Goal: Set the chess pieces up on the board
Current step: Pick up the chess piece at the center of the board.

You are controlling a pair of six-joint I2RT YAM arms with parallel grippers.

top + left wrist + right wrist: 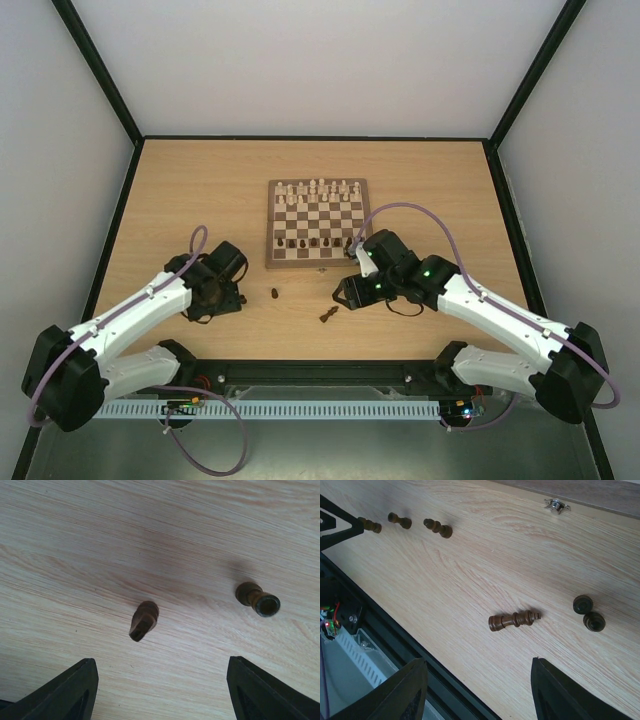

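From above, the board (pixel 295 263) lies at the far middle of the tabletop (pixel 180 200). The cream chessmen (pixel 318 190) fill its far rows. The dark chessmen (pixel 310 243) form only a partial line along its near edge, so I judge the dark side unfinished. The left gripper (pixel 238 298) sits low, near and left of the board. The right gripper (pixel 343 292) sits low by the board's near right corner. Between them a small dark piece (pixel 274 294) and a tall dark piece (pixel 328 316) lie loose on the wood.

In the left wrist view the left gripper's fingers (pixel 65 695) are spread apart with nothing between them. An upright dark piece (pixel 144 621) stands just beyond the gap and roughly centred, which suggests it is being lined up for pickup. Another upright piece (pixel 258 599) stands to its right.

In the right wrist view the right gripper's fingers (pixel 405 695) are likewise released and empty. They hang over the tall dark piece (pixel 514 620), which lies on its side and is probably the next target. Two upright dark pieces (pixel 583 604) stand touching just right of it. Three more upright ones (pixel 400 520) stand far left. The board's metal clasp (pixel 556 505) shows at the far edge.
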